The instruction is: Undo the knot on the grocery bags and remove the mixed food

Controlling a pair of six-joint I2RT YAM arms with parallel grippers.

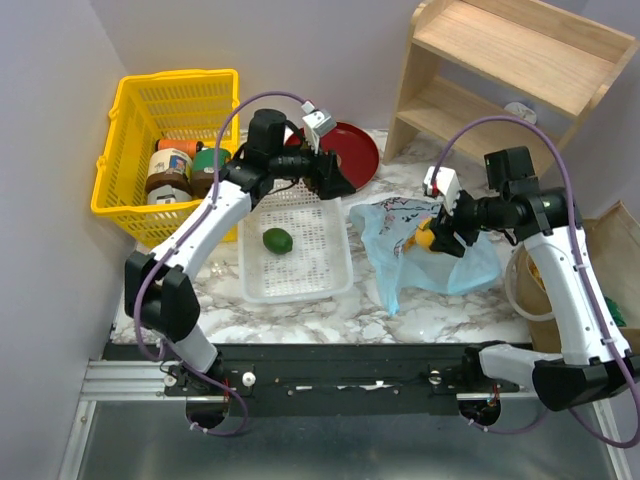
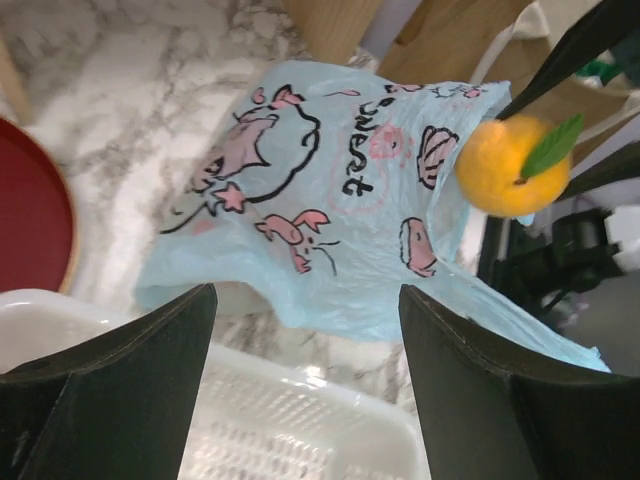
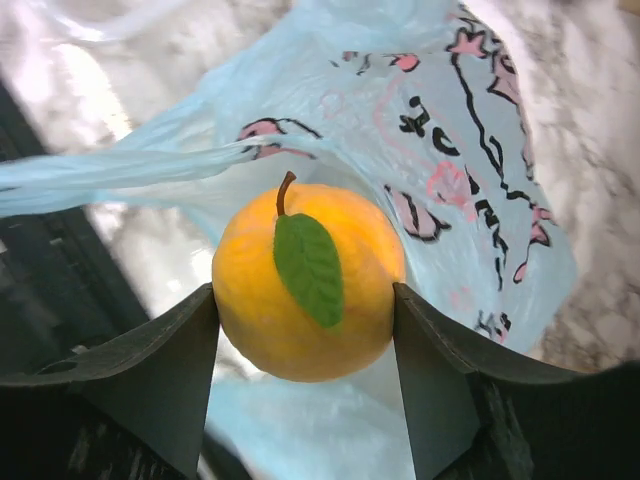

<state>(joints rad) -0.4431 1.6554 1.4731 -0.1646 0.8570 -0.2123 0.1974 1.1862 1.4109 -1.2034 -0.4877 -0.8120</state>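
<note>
Orange (image 3: 308,280) is out of the blue plastic bag (image 1: 385,240), pinched on both sides by the right pincer (image 3: 305,340) and held just above the bag's open mouth. Bag stands up loosely on the table (image 1: 300,315), knot undone, handles loose. Lime (image 1: 278,240) sits in the white tray (image 1: 300,295), so one item is delivered and a second is in hand. Left pincer (image 2: 305,330) is spread wide and empty, hovering over the tray's far end beside the red plate (image 1: 360,150).

Left to do, by judgement: drop the orange in the tray, check the blue bag for more (contents not visible), then empty the brown paper bag (image 1: 610,235) at the right table edge, which looks untouched.

Room: tray has plenty of free floor around the lime. Path from bag to tray is short and open. The left arm over the tray's far end could crowd a drop there; the near end is freer. Wooden shelf (image 1: 500,70) stands behind the right arm, paper bag close beside it.
</note>
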